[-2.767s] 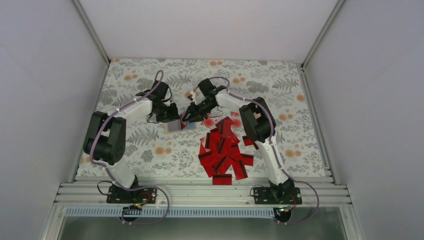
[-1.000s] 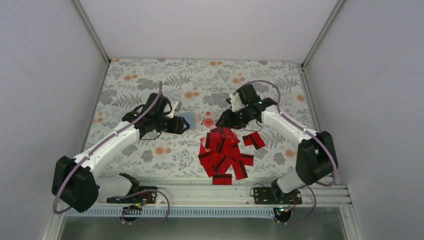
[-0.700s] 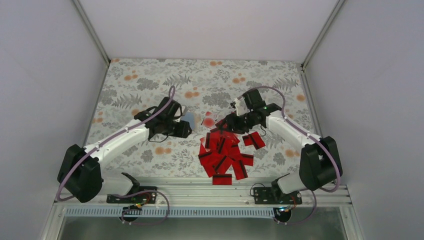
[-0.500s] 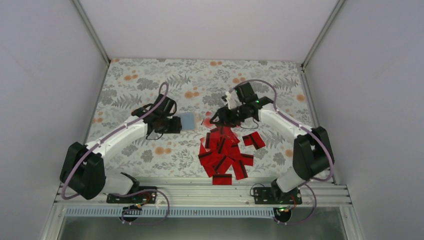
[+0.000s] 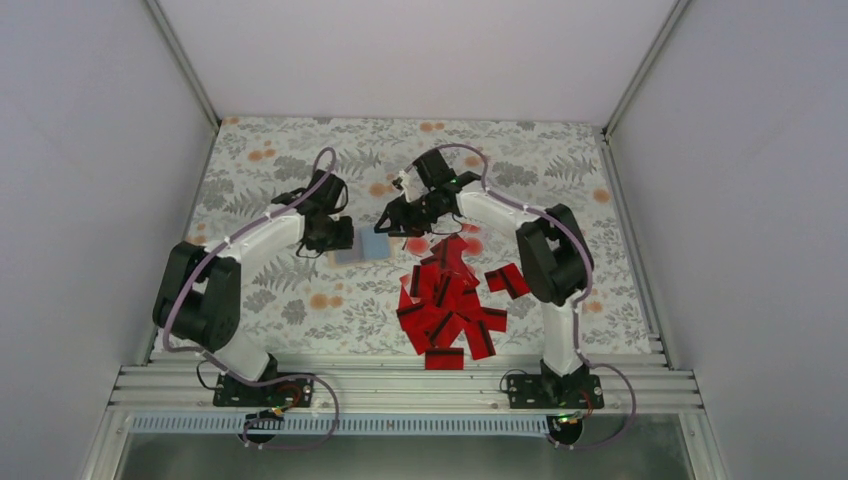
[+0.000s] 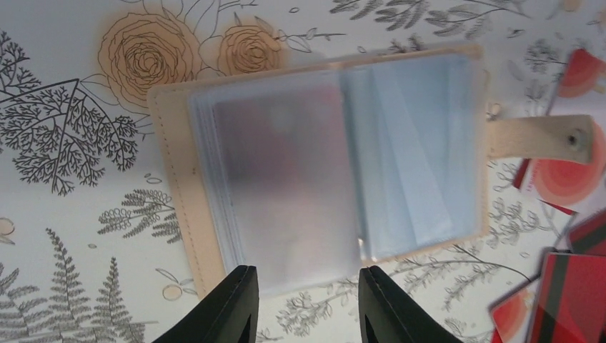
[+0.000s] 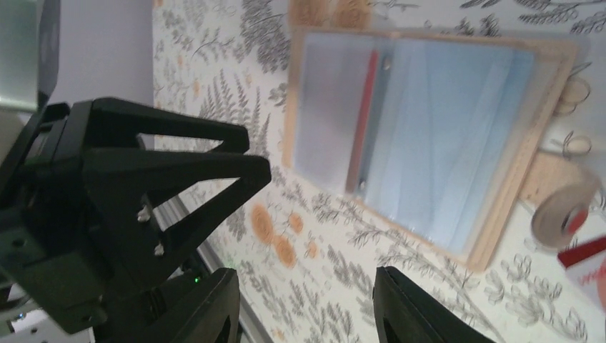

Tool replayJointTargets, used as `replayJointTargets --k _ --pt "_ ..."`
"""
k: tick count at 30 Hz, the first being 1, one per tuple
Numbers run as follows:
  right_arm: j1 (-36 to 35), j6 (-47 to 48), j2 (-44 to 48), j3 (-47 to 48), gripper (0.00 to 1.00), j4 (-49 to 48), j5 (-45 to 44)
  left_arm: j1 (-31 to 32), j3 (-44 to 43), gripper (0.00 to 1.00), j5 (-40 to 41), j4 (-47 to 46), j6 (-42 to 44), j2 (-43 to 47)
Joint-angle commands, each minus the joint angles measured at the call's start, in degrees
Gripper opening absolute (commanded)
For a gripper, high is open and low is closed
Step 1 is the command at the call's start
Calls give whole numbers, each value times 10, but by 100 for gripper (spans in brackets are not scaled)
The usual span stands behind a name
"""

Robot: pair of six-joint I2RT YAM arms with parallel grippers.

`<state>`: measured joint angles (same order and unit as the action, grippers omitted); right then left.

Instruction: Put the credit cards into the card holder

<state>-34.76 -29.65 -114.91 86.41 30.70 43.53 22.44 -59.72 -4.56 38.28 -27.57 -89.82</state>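
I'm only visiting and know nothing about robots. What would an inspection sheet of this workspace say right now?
surface: a floral cloth covers the table and lies flat.
job's things: the card holder lies open with its clear sleeves up, to the left of a heap of red cards. Most cards are not yet filed.
clutter: nothing seen.
end effectors: the left end effector is open and above the holder. The right end effector is open and empty, close to the holder.
cables: purple cables run along both arms and loop above the wrists.
surroundings: white walls on three sides, and a metal rail at the near edge.
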Motion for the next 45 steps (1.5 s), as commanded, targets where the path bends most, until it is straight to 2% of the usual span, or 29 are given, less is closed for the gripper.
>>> replayJointTargets --k 1,9,19,35,45 --pt "-3 -7 -52 53 48 10 -9 -16 -21 36 -33 -19 30 -35" --pt "-2 -2 -124 106 48 27 -8 -17 -66 28 -87 -48 55 -95" --pt "9 15 -164 140 47 55 -31 -17 -106 16 -112 -50 72 -157" --pt "12 37 -185 124 47 56 -21 -17 -118 14 -126 -49 78 -210" --pt "9 42 -189 118 47 21 75 -17 -106 14 -138 -59 72 -219"
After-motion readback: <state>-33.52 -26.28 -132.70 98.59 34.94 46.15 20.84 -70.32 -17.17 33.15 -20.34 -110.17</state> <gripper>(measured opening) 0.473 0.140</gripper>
